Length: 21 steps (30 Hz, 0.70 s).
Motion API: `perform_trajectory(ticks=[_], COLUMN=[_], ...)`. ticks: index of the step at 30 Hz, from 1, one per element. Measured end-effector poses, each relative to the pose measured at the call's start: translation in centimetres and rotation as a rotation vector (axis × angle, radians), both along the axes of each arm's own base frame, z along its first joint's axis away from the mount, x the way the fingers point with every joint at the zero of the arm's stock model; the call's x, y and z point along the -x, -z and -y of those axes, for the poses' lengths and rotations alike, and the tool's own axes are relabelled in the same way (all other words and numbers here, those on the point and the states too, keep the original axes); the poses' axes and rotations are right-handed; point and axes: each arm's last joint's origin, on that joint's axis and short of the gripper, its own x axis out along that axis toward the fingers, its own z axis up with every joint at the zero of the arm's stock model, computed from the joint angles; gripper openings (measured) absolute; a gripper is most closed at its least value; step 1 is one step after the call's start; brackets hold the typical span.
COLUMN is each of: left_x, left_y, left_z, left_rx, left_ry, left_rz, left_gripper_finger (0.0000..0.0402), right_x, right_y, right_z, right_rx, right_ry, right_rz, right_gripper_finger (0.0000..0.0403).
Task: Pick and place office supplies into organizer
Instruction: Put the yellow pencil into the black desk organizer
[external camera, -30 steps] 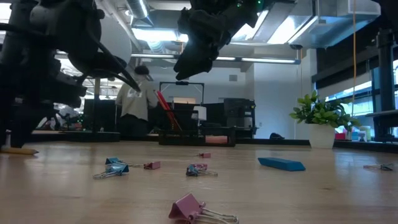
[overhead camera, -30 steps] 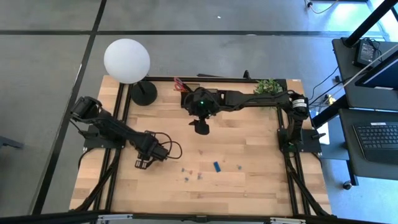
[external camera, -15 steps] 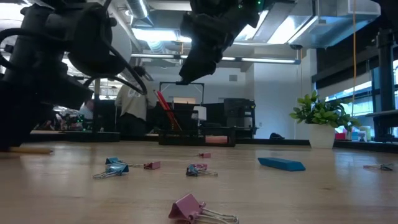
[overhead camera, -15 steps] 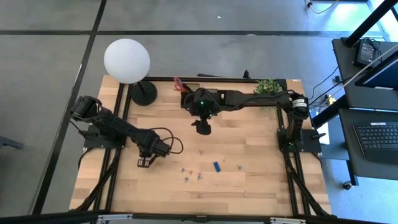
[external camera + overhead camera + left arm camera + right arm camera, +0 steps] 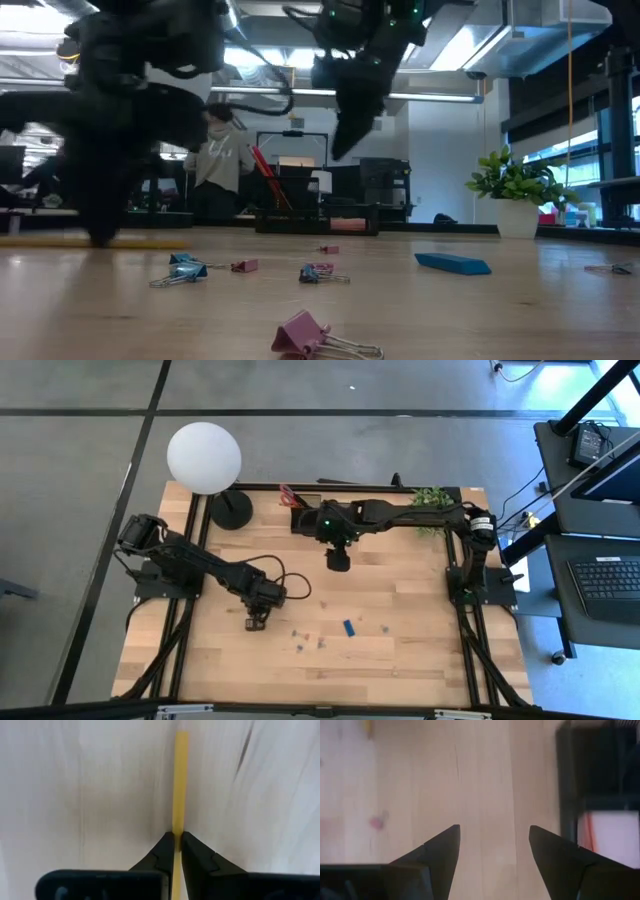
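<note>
Wooden bench (image 5: 400, 670). Left pincer (image 5: 178, 846) clenched on pencil (image 5: 180, 780), low for lifting; right pincer (image 5: 494, 840) released, waiting near organizer (image 5: 303, 503).

- I see the organizer (image 5: 308, 503) at the table's (image 5: 400, 660) far edge, between lamp base (image 5: 231, 510) and plant (image 5: 432, 499).
- Clips (image 5: 305, 639) and block (image 5: 349, 627) lie mid-table, nearer me.
- The pencil (image 5: 179, 780) lies left of the clips.

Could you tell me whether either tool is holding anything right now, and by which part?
The left tool is closed on the yellow pencil lying on the table, gripping its shaft; which end is nearer cannot be told. The right tool is open and empty.
</note>
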Motion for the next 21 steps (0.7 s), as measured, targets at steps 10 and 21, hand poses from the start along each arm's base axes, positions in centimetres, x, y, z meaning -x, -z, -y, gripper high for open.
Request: perform_trajectory(ticks=[10, 21], left_x=[-3.3, -4.3], left_y=[1.3, 1.3], left_z=[-1.9, -5.5], left_rx=[0.043, -0.081], left_ry=[-0.114, -0.253], left_rz=[0.182, 0.268], left_gripper_finger=[0.0016, 0.0023], right_x=[1.3, 0.6], right_y=[0.5, 0.4], right_z=[0.2, -1.4], right_rx=[-0.021, 0.019], right_ry=[0.0, -0.114], right_rz=[-0.138, -0.095], right_gripper_finger=[0.0242, 0.0242])
